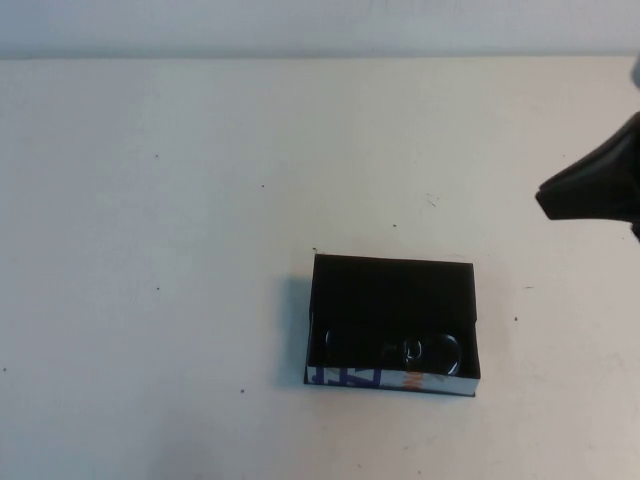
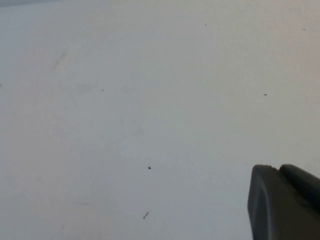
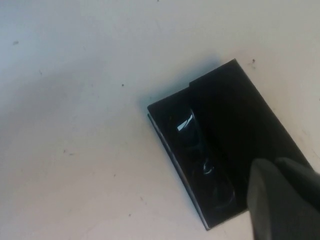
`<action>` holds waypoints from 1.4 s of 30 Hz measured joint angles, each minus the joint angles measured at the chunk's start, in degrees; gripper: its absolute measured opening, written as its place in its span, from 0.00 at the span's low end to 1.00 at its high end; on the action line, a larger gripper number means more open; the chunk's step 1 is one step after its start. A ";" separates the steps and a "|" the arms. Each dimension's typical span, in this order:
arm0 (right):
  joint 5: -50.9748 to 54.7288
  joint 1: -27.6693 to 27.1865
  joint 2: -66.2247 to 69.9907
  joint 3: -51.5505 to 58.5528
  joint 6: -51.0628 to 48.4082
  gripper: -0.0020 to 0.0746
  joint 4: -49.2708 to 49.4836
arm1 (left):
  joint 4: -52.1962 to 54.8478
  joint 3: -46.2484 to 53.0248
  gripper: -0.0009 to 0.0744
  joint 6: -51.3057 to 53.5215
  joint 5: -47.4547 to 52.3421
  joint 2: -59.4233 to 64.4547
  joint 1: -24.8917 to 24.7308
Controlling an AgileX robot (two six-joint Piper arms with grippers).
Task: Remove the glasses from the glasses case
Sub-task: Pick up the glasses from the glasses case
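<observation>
**Glasses lie in the open case, right gripper high at the side**

The glasses case [image 1: 392,318] is in the high view, sitting on the white table [image 1: 150,250] at about 4 o'clock from the table's middle. Its white edge strip with blue letters and a small orange mark faces the camera. The glasses [image 1: 415,352] lie inside the case, along the near wall, with shiny reflections on the lenses.

The right gripper [image 1: 590,185] hangs at about 3 o'clock, above the table and apart from the case. Whether its jaws are spread or pressed together, I cannot tell. In the right wrist view the case [image 3: 225,150] and the glasses [image 3: 200,155] are below the gripper.

The left gripper [image 2: 285,202] shows only in the left wrist view, over bare table [image 2: 125,100]; the state of its jaws I cannot tell.
</observation>
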 joint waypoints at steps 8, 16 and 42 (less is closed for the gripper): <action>0.85 12.20 14.38 -8.55 -0.64 0.00 -10.61 | 0.00 0.00 0.01 0.00 0.00 0.00 0.00; 0.97 19.65 27.88 -15.13 1.55 0.00 -23.54 | 0.00 0.00 0.01 0.00 0.00 0.00 0.00; -2.46 26.46 41.15 -17.73 2.37 0.40 -26.75 | 0.00 0.00 0.01 0.00 0.00 0.00 0.00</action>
